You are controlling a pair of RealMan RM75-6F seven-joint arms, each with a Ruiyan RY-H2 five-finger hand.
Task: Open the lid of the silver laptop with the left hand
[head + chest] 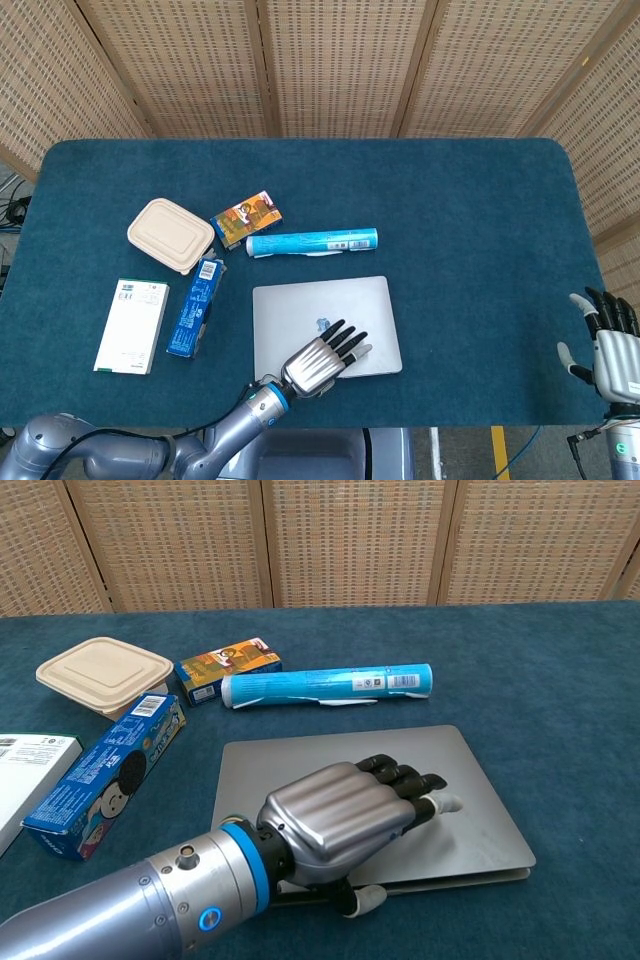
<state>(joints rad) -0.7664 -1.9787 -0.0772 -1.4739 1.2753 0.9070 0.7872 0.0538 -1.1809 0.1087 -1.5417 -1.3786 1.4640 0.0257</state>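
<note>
The silver laptop (322,308) lies near the front edge of the blue table (470,230), its lid lifted a little at the front so a dark gap shows under it in the chest view (340,758). My left hand (322,362) rests on the lid's front part, with its fingers (405,780) spread flat on top and its thumb tucked under the front edge. It pinches the lid there. My right hand (608,345) hangs off the table's front right corner, fingers apart and holding nothing.
Behind the laptop lies a blue tube (312,242). To the left are a colourful snack box (246,219), a beige lidded food box (170,234), a blue cookie box (194,307) and a white box (131,326).
</note>
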